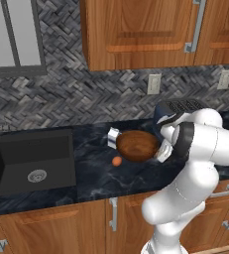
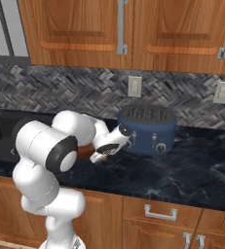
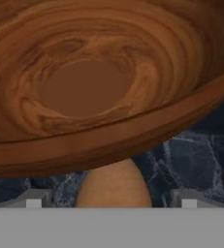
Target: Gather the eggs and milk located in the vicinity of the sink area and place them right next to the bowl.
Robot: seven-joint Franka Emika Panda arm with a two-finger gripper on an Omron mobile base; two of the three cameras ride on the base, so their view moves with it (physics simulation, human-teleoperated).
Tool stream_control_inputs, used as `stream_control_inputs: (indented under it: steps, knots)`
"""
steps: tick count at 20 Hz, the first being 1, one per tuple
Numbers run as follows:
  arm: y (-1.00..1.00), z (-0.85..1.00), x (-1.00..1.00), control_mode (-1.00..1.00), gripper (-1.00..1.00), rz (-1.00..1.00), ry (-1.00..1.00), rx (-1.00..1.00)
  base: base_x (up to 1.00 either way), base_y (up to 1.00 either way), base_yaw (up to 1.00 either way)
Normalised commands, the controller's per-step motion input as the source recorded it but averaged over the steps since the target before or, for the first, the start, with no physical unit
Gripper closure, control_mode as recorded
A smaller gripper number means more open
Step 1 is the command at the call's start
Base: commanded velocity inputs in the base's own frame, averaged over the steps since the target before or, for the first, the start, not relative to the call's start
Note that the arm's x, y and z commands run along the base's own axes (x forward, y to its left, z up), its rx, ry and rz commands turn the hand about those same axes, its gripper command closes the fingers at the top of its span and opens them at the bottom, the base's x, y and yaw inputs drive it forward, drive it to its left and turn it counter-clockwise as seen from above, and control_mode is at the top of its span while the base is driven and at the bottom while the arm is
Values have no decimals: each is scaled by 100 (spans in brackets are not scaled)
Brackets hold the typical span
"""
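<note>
Egg (image 3: 114, 184) between wide-spread jaws, beside bowl (image 3: 84, 87)

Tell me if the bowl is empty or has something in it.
Empty. The hand view shows the bowl's bare wooden inside; an egg lies outside its rim, on the counter.

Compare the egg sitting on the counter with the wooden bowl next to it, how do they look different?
The egg is a tiny, smooth, plain orange-brown ovoid, while the bowl is wide, round and far larger. The egg is a closed solid shape; the bowl is open and hollow, and its inside holds nothing. The egg's surface is uniform, whereas the bowl shows glossy swirling wood grain. Both rest on the dark marbled counter, close together, in warm brown tones.
</note>
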Motion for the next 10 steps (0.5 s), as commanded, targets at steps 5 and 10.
stream_control_inputs:
  steps: [5,10]
  knots:
    - [-7,54,0,-100,-100,0,3,1,0,0,0]
    - [-3,49,-20,-100,-100,-1,5,0,0,0,0]
